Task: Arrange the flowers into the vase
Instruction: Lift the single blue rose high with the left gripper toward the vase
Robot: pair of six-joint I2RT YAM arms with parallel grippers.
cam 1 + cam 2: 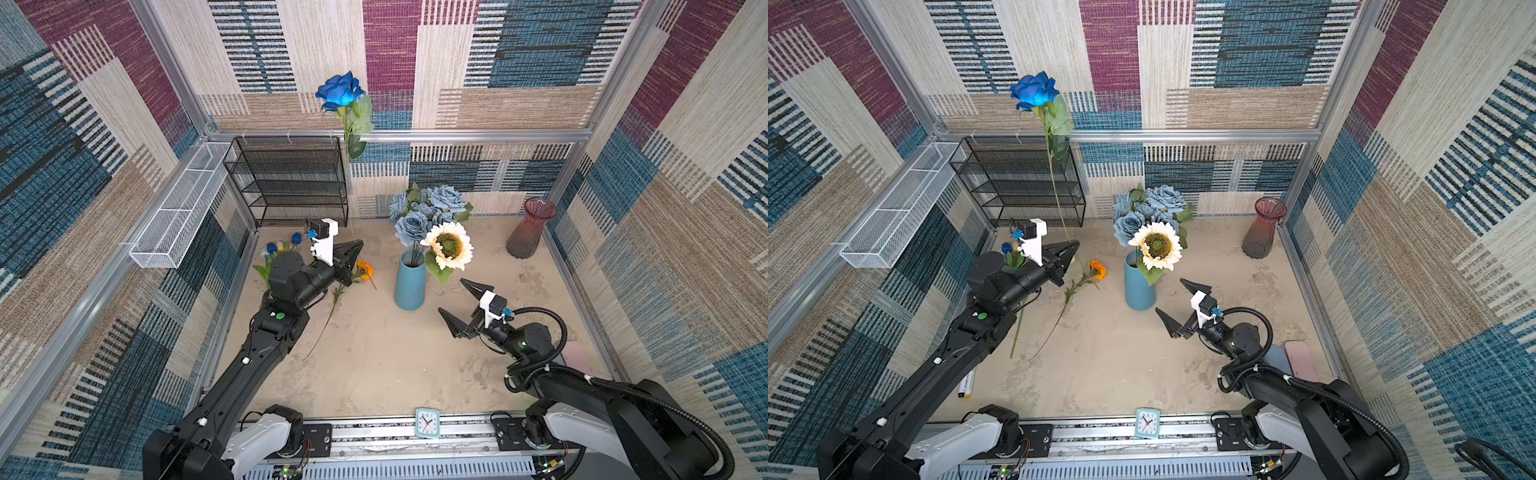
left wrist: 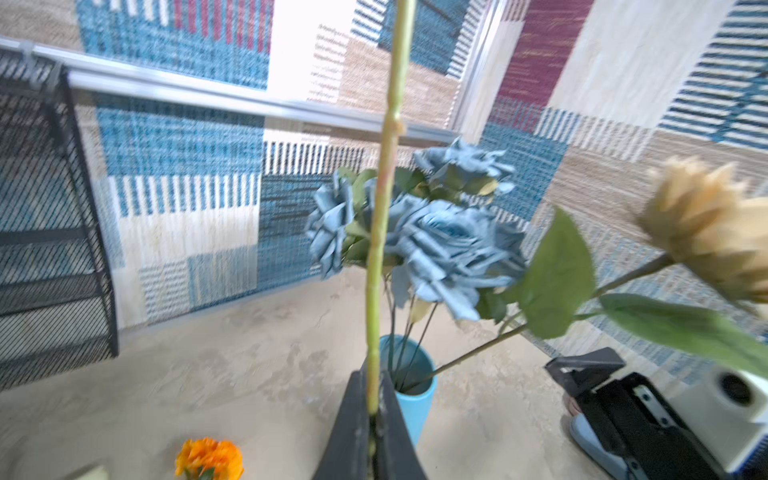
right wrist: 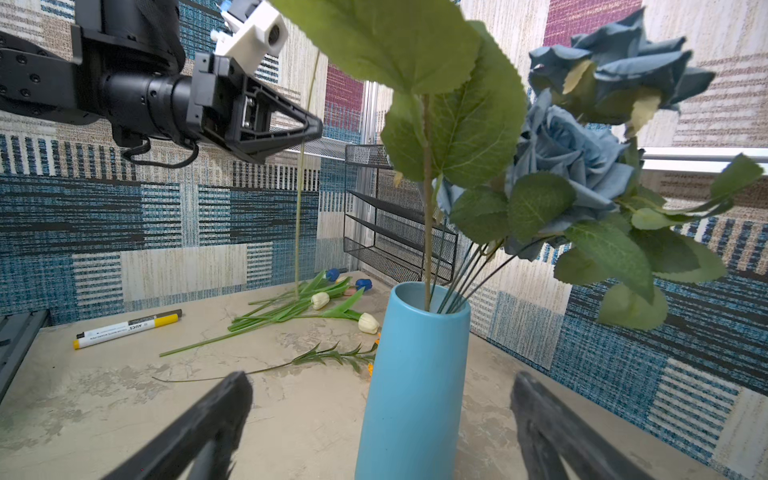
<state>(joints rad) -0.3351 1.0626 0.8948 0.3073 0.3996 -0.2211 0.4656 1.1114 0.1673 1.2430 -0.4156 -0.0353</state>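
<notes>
Nearest, on the near side of the blue vase, the right gripper hangs with its jaws spread wide, holding nothing. The vase already carries the dusty-blue roses and the cream sunflower, so its mouth is crowded. To the vase's left and a little beyond it, the left gripper is clenched on the stem of the deep-blue rose, whose bloom stands high above. I judge the risk to lie in that long stem. It is pinched partway along under a heavy head, so it may swivel in the jaws. Its lower end may also catch the sunflower's leaves or the rim and tip the vase. Only the right wrist view shows the stem trailing below the jaws toward the tulips lying left of the vase. The left wrist view shows just the stretch above the jaws, and only the top views show the bloom.
</notes>
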